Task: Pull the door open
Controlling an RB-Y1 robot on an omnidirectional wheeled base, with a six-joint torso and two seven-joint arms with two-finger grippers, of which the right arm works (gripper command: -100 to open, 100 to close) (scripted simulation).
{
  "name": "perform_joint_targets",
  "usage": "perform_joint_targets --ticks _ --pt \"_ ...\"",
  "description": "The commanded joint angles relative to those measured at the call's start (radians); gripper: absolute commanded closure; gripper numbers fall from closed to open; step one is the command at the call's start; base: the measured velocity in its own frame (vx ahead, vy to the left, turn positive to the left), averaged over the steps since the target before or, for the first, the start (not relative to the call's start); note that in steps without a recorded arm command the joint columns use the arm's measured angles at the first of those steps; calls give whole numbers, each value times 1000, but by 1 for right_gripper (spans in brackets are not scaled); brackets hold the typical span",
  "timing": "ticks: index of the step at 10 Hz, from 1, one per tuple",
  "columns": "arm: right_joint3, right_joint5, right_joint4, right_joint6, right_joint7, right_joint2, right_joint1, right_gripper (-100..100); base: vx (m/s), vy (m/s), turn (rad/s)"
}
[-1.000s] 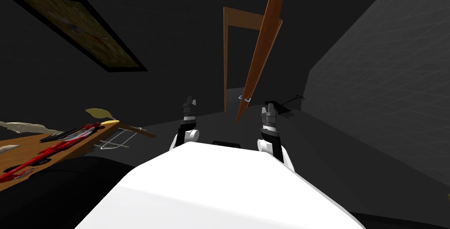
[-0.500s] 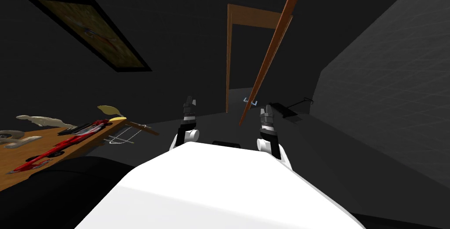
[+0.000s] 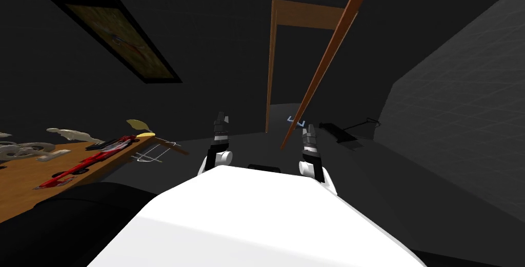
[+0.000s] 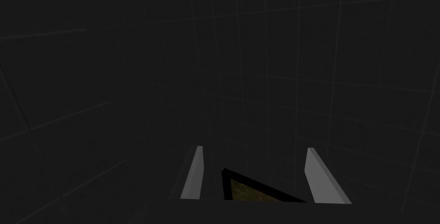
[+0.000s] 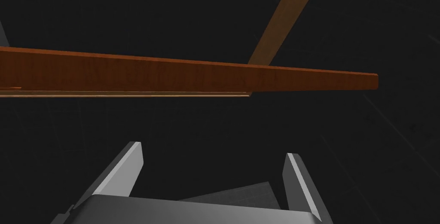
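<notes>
Right wrist view: the right gripper [image 5: 212, 149] has its jaws wide and empty, the two grey fingers [image 5: 122, 172] rising clear of anything. Beyond the fingertips, apart from them, the door [image 5: 172, 73] crosses the picture as one long narrow band. It is reddish-brown with a fine wood grain, seen almost edge-on, so it shows as a thin slab tapering to a squared end. A thin paler strip [image 5: 129, 93] runs along the side of it nearer the fingers. Behind it a lighter brown bar of the frame [image 5: 283, 19] slants away against dark wall.

In the head view the right gripper [image 3: 307, 128] stands just above the chest's tip, pointing forward. The door [image 3: 328, 59] rises beside it as a slim brown blade leaning to the upper right, swung well out of the frame [image 3: 270, 64], whose post and top bar stand further back around a dim opening. Low on the door a small pale blue-grey handle [image 3: 296, 121] shows, just beside the right gripper's tip; I cannot tell whether they touch.

The left gripper [image 3: 221, 120] is raised to the left of the door, well apart from it. In the left wrist view its jaws [image 4: 255, 148] are also wide and empty.

Further out, a wooden table [image 3: 20, 182] at the left carries a red thing [image 3: 84, 162] and some pale things. A dark-framed picture [image 3: 123, 43] hangs above it. A low dark thing [image 3: 336, 130] lies right of the door, below a grey wall [image 3: 461, 125].
</notes>
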Motion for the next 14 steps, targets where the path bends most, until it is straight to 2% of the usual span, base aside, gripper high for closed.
perform_joint_targets --ticks 1,11,12,14 --pt "-4 -7 37 -8 -1 -5 -12 -100 82 -17 154" --pt "-41 -53 321 -74 -11 -32 -119 -100 96 -24 137" --pt "-41 -53 321 -74 -11 -32 -119 -100 61 -15 46" --pt "-48 -63 381 -88 -13 -37 -141 -100 63 -18 124"
